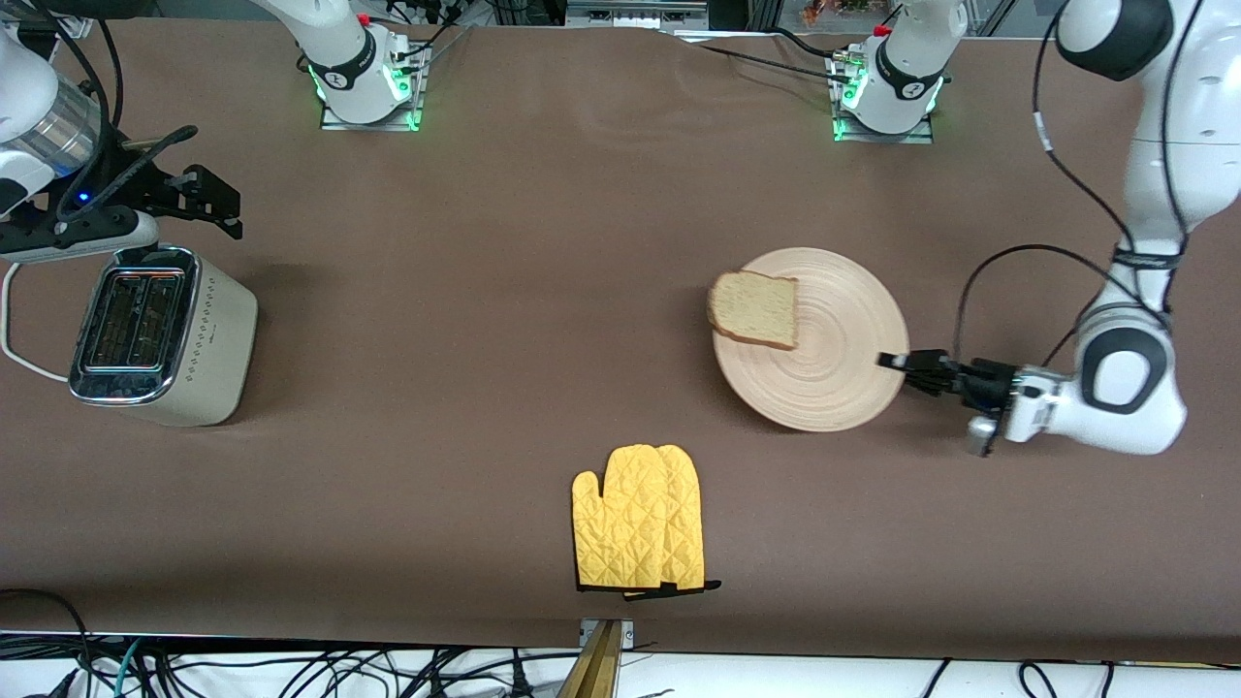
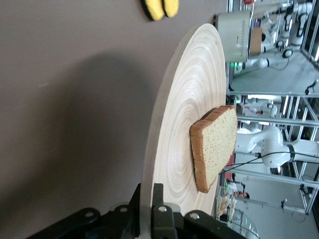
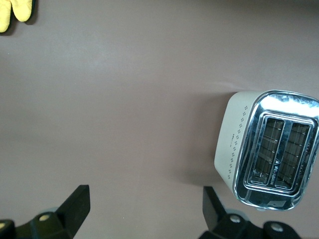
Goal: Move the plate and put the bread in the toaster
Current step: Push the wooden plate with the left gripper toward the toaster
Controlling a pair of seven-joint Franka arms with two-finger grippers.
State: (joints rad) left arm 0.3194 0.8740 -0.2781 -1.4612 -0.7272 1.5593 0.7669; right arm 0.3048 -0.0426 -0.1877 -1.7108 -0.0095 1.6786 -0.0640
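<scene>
The pale wooden plate point(image 1: 824, 359) lies toward the left arm's end of the table. The brown bread slice point(image 1: 754, 308) rests on it, overhanging the rim on the side toward the right arm's end. My left gripper point(image 1: 897, 362) is shut on the plate's rim; in the left wrist view the fingers point(image 2: 158, 201) pinch the edge of the plate point(image 2: 174, 129), with the bread point(image 2: 215, 147) on it. The cream toaster point(image 1: 160, 334) stands at the right arm's end, slots empty. My right gripper point(image 1: 208, 199) is open and empty over the bare table beside the toaster point(image 3: 269, 149).
A yellow quilted mitt point(image 1: 640, 519) lies near the table's front edge, nearer to the camera than the plate. The toaster's white cord point(image 1: 19, 359) loops off the table end. Bare brown table spans between the toaster and the plate.
</scene>
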